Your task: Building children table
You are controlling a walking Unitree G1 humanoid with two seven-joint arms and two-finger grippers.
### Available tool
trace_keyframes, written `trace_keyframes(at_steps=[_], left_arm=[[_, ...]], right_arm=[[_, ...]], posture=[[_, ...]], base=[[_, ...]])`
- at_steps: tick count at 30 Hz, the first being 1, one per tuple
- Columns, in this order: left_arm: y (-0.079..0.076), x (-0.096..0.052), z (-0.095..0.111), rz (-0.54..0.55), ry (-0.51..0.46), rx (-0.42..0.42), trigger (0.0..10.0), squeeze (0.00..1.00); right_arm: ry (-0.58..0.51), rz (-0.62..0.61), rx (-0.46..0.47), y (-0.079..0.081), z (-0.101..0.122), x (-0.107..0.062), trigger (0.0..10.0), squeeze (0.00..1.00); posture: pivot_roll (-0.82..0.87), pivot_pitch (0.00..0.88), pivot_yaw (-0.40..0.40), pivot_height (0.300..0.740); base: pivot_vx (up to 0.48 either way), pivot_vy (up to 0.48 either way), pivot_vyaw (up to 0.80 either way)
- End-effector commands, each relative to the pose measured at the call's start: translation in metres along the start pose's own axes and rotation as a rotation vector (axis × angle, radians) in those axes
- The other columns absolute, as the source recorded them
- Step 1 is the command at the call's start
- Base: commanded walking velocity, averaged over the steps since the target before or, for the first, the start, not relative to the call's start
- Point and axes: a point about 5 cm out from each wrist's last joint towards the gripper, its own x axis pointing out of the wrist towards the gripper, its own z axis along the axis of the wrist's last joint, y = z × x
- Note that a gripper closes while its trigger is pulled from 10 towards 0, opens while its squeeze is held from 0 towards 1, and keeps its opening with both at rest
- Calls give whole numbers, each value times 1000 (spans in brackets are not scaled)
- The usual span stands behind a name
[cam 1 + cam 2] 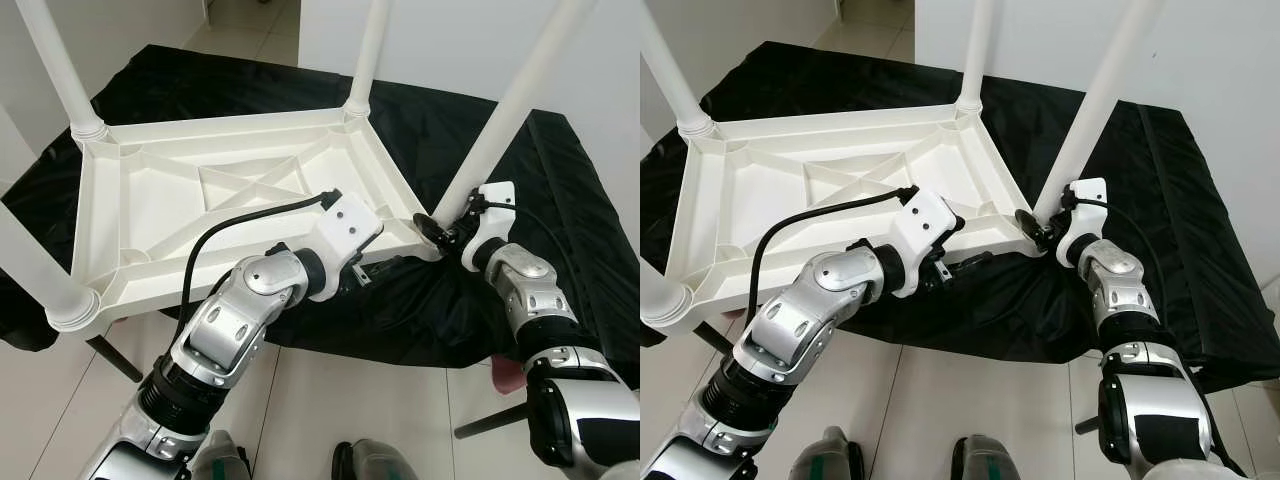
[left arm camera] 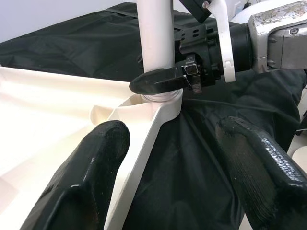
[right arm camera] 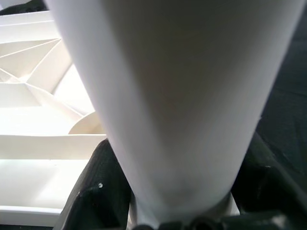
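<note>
A white plastic children's table [image 1: 160, 215] lies upside down on a black cloth. Its near right leg [image 1: 510, 110] stands in the corner socket and slants up to the right. My right gripper [image 1: 440, 232] is shut on the base of that leg, with a black finger [image 3: 103, 187] on each side of it. In the left wrist view the leg [image 2: 156, 38] rises from the socket with a right fingertip [image 2: 158, 81] across it. My left gripper [image 2: 172, 158] is open at the table's near rim, just left of that corner. One finger [image 2: 91, 167] is over the rim, the other over the cloth.
Three more white legs stand up at the far left [image 1: 60, 70], far right [image 1: 368, 55] and near left [image 1: 30, 265] corners. The black cloth [image 1: 560, 200] drapes over the support's edge. Below it are tile floor [image 1: 350, 400] and a dark support leg [image 1: 110, 355].
</note>
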Motion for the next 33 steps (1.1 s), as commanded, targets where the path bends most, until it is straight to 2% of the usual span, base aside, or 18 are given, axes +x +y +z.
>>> trace_keyframes(at_steps=[1, 6, 14, 16, 19, 22, 24, 25, 27, 29, 33], left_arm=[[-1, 0, -1, -2, 12, -6, 10000, 0], [-1, -1, -2, -4, 13, -10, 10000, 0], [-1, -1, -2, -4, 16, -10, 10000, 0], [-1, -1, -2, -4, 16, -10, 10000, 0], [-2, -2, -2, -3, 15, -7, 10000, 0], [-2, -2, -2, -3, 14, -8, 10000, 0], [-3, -1, -1, -4, 11, -9, 10000, 0], [-4, -1, -1, -5, 9, -10, 10000, 0], [-4, -1, -1, -5, 9, -10, 10000, 0], [-4, 0, -1, -6, 8, -10, 10000, 0], [-5, 0, -1, -8, 7, -10, 10000, 0]], right_arm=[[16, 14, -14, 0, -1, 1, 0, 0], [-7, -2, 39, 0, -2, 1, 0, 0], [-54, -175, 108, -5, 4, 5, 0, 0], [-54, -175, 108, -5, 4, 5, 0, 0], [-106, -383, 197, 3, 10, 8, 0, 0], [-112, -430, 212, 5, 10, 8, 0, 0], [-118, -539, 251, 15, 9, 9, 0, 0], [-107, -631, 246, 22, 8, 8, 0, 0], [-107, -631, 246, 22, 8, 8, 0, 0], [-78, -753, 256, 27, 6, 7, 0, 0], [-75, -821, 318, 36, 7, 8, 0, 0]], posture=[[-27, 20, -46, 740], [-27, 26, -46, 740], [-24, 29, -46, 740], [-24, 29, -46, 740], [-25, 27, -52, 740], [-25, 27, -52, 740], [-25, 28, -50, 740], [-27, 28, -53, 740], [-27, 28, -53, 740], [-23, 26, -56, 740], [-25, 22, -58, 740]], base=[[0, 0, 0], [0, 0, 0], [0, 0, 0], [0, 0, 0], [0, 0, 0], [0, 0, 0], [0, 0, 0], [0, 0, 0], [0, 0, 0], [0, 0, 0], [0, 0, 0]])
